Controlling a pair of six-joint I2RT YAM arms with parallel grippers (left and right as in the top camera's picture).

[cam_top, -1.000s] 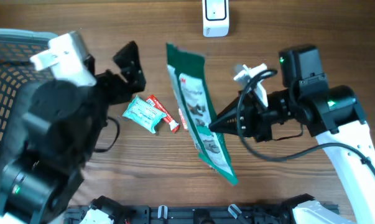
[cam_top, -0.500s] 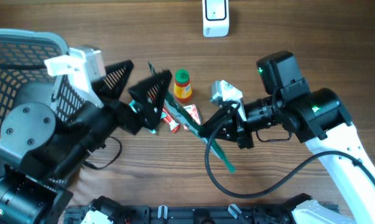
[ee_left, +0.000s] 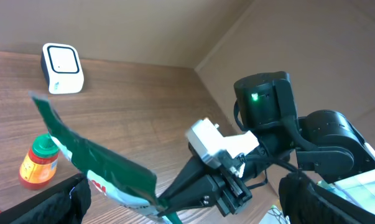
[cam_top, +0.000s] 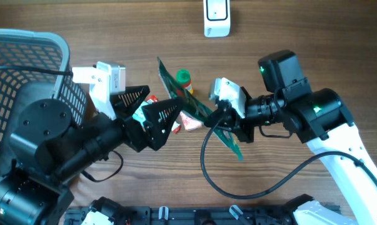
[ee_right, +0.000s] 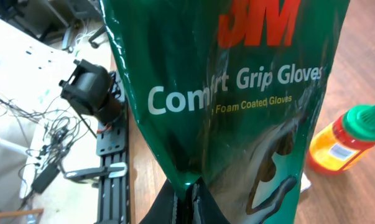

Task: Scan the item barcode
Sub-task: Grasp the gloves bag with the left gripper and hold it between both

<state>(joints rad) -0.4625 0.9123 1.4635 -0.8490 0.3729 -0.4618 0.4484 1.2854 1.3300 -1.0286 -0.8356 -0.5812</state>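
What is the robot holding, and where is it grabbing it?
The right gripper pinches the green glove packet by one edge, under the printed words. The left gripper is open and holds nothing.

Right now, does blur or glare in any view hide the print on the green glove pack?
Right wrist: glove pack fills the frame, lettering sharp, only faint sheen. Left wrist: pack clear but tilted, the left gripper's fingers blurred dark at the bottom corners. Overhead: evenly lit, pack seen nearly edge-on.

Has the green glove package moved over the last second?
Yes. The green glove package has turned edge-on to the overhead camera, its upper end swinging left, farther from the white scanner.
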